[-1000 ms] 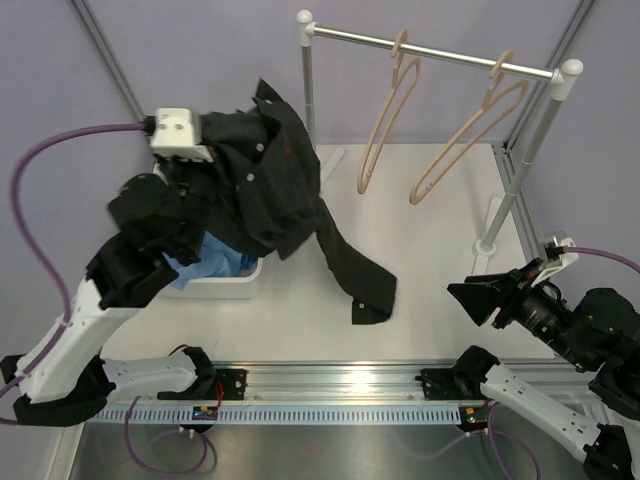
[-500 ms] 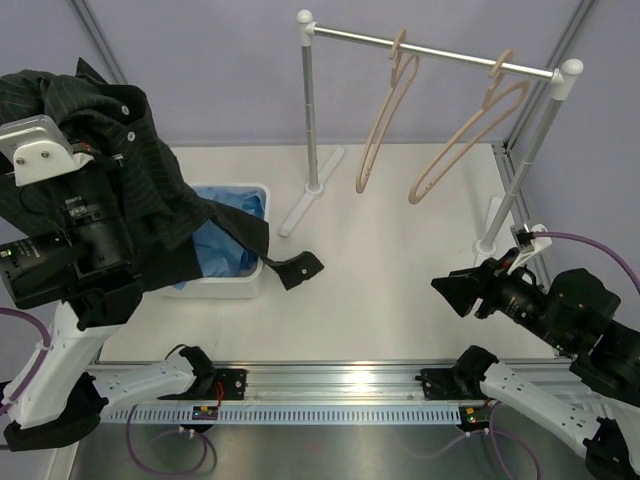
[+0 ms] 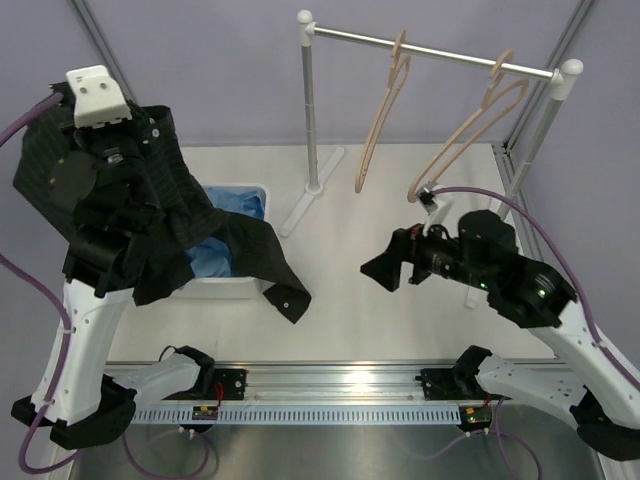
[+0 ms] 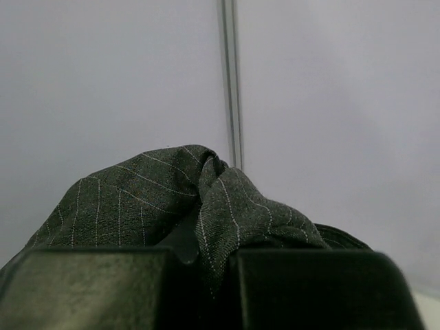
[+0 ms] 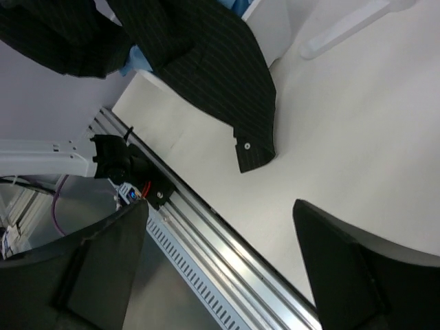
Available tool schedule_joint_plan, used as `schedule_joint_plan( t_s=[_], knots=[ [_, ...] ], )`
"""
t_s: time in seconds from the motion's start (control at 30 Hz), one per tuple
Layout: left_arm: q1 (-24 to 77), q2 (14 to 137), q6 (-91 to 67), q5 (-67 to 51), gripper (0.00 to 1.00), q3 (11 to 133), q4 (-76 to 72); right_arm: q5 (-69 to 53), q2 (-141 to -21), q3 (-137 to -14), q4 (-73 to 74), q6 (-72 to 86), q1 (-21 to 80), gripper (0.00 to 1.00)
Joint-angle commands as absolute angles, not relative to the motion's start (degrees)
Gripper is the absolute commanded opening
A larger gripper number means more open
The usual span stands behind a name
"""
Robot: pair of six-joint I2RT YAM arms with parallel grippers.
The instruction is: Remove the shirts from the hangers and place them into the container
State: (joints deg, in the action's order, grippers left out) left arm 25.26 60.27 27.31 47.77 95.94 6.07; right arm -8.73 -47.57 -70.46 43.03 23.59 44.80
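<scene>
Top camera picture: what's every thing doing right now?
White tub: partly filled.
Light blue shirt: crumpled inside the tub.
Black pinstriped shirt: lifted, dangling from the left gripper, cuff hanging past the tub's front.
Wooden hangers: both bare, hooked on the rail.
Left gripper: shut on the black shirt.
Right gripper: open, empty.
</scene>
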Motion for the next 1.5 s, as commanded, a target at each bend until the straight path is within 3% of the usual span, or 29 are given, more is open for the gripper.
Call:
schedule_joint_plan(
  t_s=[0.0,0.17,0.47,0.73,1.47],
  knots=[
    [23.82,61.7,13.63,44.3,0.0,96.77,19.07,-13.46,-55.35,-72.32,34.37,19.26,48.32,1.0],
    [23.12,61.61,11.08,43.77,0.0,96.59,22.15,-7.84,-68.78,-76.46,29.81,15.21,53.87,0.99],
    [22.85,60.47,9.32,43.68,0.0,97.56,24.78,-0.79,-89.44,-72.7,17.24,13.36,54.4,0.98],
    [22.68,60.82,5.72,43.51,0.0,98.26,29.44,-0.18,-100.53,-75.93,15.38,15.12,55.02,0.96],
    [21.18,60.47,1.67,39.03,0.06,95.98,31.2,6.14,-108.8,-75.67,11.07,20.3,60.64,0.96]
  ],
)
